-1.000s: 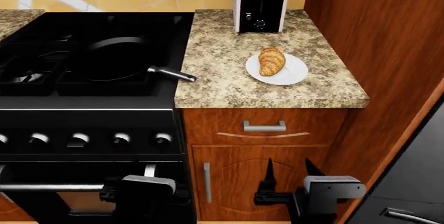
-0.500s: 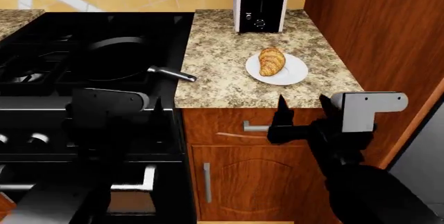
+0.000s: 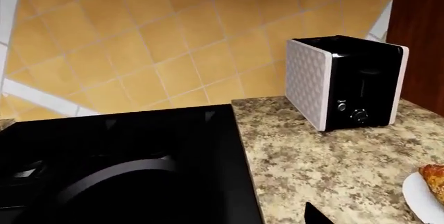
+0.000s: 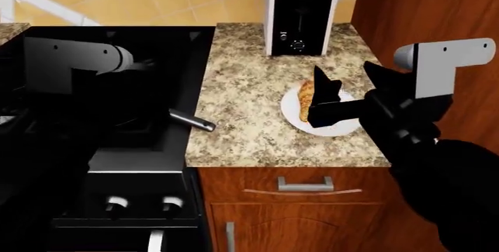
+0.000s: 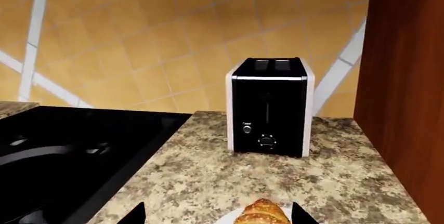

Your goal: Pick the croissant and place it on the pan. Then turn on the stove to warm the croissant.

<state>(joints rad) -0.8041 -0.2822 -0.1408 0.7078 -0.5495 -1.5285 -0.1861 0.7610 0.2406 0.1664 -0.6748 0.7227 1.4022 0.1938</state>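
Note:
The croissant point(image 4: 305, 96) lies on a white plate point(image 4: 295, 111) on the counter, partly hidden in the head view by my right gripper point(image 4: 349, 79). That gripper is open and hangs over the plate's near side; in the right wrist view the croissant point(image 5: 262, 214) sits between its spread fingertips point(image 5: 135, 214). The pan point(image 3: 114, 176) rests on the stove point(image 4: 137, 161), its silver handle point(image 4: 193, 120) reaching toward the counter. My left arm covers most of the pan in the head view. Only one fingertip point(image 3: 315, 216) of my left gripper point(image 3: 222, 220) shows, far off centre, with nothing held.
A white-and-black toaster point(image 4: 298, 12) stands at the back of the granite counter point(image 4: 242, 94). A tall wooden cabinet side point(image 4: 421, 6) borders the counter on the right. Stove knobs point(image 4: 117, 204) and a drawer handle point(image 4: 304, 185) sit along the front below.
Both arms have risen from in front of the stove and cabinet to counter height. My right gripper moved forward over the plate; my left arm moved up over the stove. The head view shifted slightly.

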